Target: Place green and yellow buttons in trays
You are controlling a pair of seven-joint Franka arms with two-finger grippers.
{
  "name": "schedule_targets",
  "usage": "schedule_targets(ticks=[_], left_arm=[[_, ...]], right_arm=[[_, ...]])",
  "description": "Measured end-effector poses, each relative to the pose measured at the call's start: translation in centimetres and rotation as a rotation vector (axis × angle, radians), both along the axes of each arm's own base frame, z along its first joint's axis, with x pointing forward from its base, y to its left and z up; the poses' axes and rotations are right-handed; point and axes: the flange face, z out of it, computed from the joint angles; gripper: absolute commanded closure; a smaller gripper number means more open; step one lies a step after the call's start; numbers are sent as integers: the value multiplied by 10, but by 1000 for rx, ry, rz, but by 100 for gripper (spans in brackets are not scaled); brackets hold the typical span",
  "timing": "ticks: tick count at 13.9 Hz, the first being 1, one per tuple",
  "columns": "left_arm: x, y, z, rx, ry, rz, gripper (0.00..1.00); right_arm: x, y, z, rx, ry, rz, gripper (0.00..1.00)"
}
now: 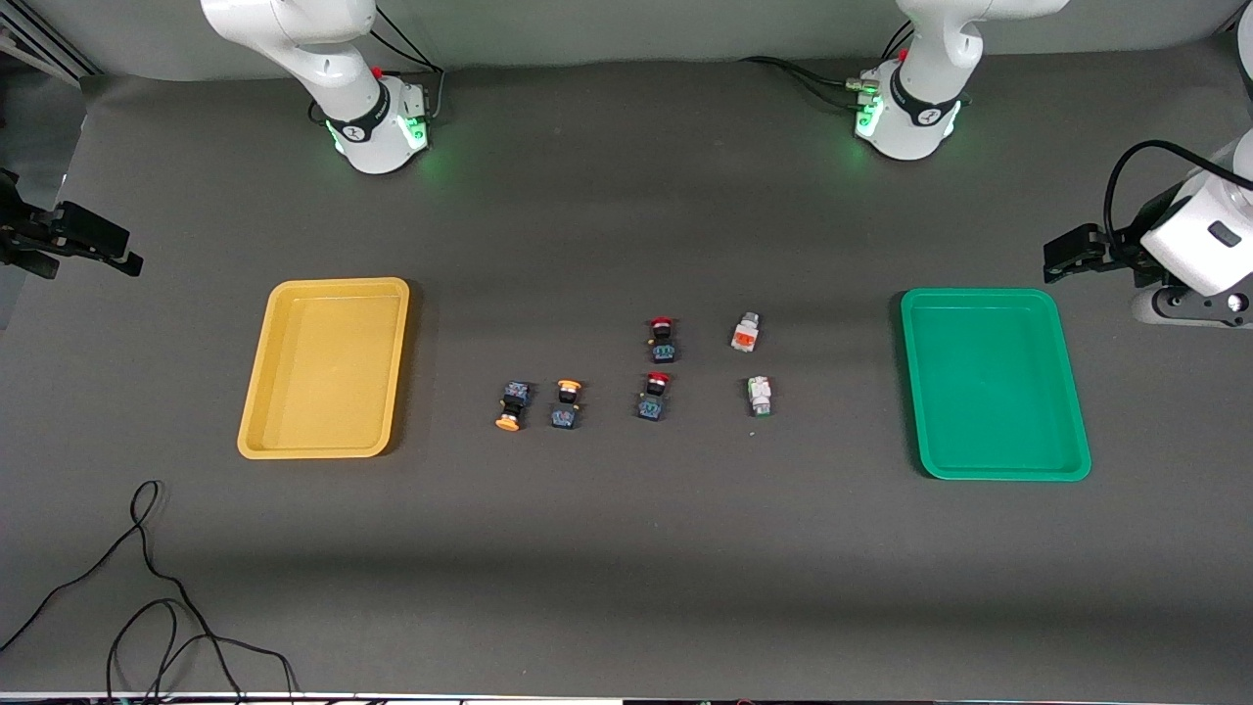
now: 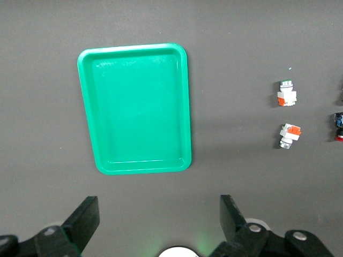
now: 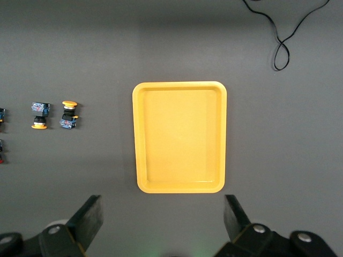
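Both wide open, holding nothing: left end effector (image 2: 159, 225) (above green tray (image 2: 88, 101)), right end effector (image 3: 163, 222).

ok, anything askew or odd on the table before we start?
Nothing damaged or spilled. All six buttons lie on their sides between the empty yellow tray and green tray; two red-capped buttons sit among them.

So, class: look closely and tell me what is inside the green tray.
Nothing: the green tray shows only its bare floor, fully uncovered in the left wrist view. All the buttons lie on the table, the white-bodied pair nearest it.
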Motion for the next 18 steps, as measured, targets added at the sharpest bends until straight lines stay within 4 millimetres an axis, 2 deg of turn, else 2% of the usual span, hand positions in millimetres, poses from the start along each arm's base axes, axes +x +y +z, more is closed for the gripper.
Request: schedule_targets(ticks=[9,14,16,18], left_arm=[[0,1,0,0,0,4,1],[0,1,-1,0,2,4,0],[0,0,-2,-2,5,2,0],[-2,-12,-9,-9,20,-18,0]], right_arm=[[0,-3,-1,0,1,-26,0],[-3,-26,7,0,-12,-71,0],[-3,-20,12,0,-22,-60,0],[-3,-15,15,0,-26,-50,0]])
